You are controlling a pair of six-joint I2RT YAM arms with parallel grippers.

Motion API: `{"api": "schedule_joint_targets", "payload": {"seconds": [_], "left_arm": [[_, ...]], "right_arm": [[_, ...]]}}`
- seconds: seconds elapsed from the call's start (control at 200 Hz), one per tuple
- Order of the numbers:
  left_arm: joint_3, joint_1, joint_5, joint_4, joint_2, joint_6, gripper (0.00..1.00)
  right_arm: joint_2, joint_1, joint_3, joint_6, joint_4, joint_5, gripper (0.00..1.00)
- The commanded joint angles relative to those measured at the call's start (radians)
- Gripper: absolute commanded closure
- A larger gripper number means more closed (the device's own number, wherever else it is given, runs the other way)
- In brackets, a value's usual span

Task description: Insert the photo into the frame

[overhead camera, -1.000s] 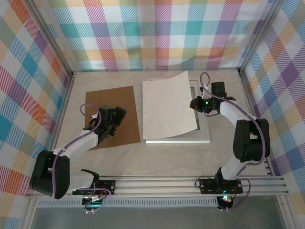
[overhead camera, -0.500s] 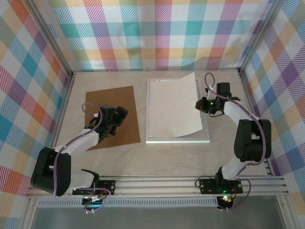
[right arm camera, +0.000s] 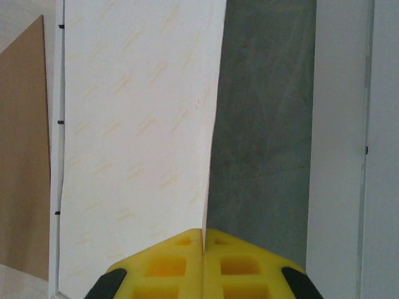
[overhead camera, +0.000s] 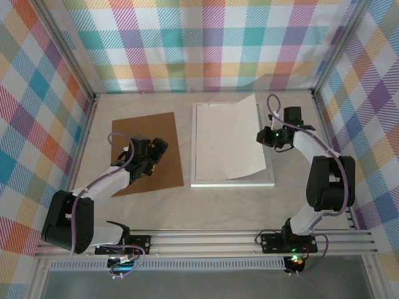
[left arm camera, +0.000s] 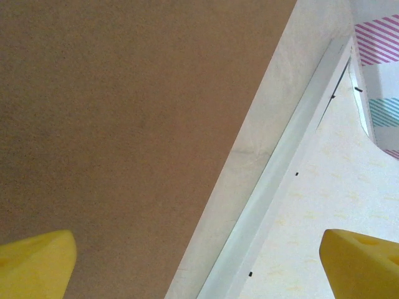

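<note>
The photo (overhead camera: 227,140) shows its pale back with faint yellow marks; its printed side is hidden. It lies over the white frame (overhead camera: 232,183) with its right edge lifted. My right gripper (overhead camera: 264,136) is shut on that raised edge; in the right wrist view the yellow pads (right arm camera: 181,261) of the gripper (right arm camera: 204,240) pinch the sheet (right arm camera: 137,124) above the frame's dark pane (right arm camera: 262,124). My left gripper (overhead camera: 153,152) hangs open over the brown backing board (overhead camera: 143,128). In the left wrist view the gripper (left arm camera: 199,268) straddles the board's edge (left arm camera: 124,124), the frame's left rail (left arm camera: 280,180) and the photo (left arm camera: 336,199).
Plaid walls enclose the beige table (overhead camera: 206,205) on three sides. The brown board lies flat just left of the frame with a narrow strip of table between them. Metal rails (overhead camera: 249,240) run along the near edge by the arm bases.
The photo has swung right and come down over the frame, covering it more squarely. My right gripper moved slightly right with it. The left arm has barely shifted.
</note>
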Motion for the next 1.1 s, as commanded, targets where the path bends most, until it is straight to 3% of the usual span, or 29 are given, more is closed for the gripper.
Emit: {"api": "schedule_joint_targets", "payload": {"seconds": [0.0,0.47,0.68,0.805,1.095], "left_arm": [[0.023,0.015,0.017,-0.009,0.013,0.024,0.0],[0.016,0.015,0.029,0.001,0.024,0.018,0.0],[0.016,0.015,0.044,0.011,0.034,0.014,0.0],[0.01,0.015,0.042,0.013,0.029,0.014,0.0],[0.001,0.016,0.047,0.011,0.025,0.015,0.0]], "right_arm": [[0.001,-0.008,0.048,-0.057,-0.015,-0.022,1.0],[0.025,-0.008,-0.027,0.059,0.088,-0.183,1.0],[0.034,-0.007,-0.022,0.075,0.065,-0.131,1.0],[0.022,-0.008,-0.037,0.088,0.055,-0.075,0.94],[0.043,-0.008,-0.004,0.045,-0.011,0.003,0.7]]}}
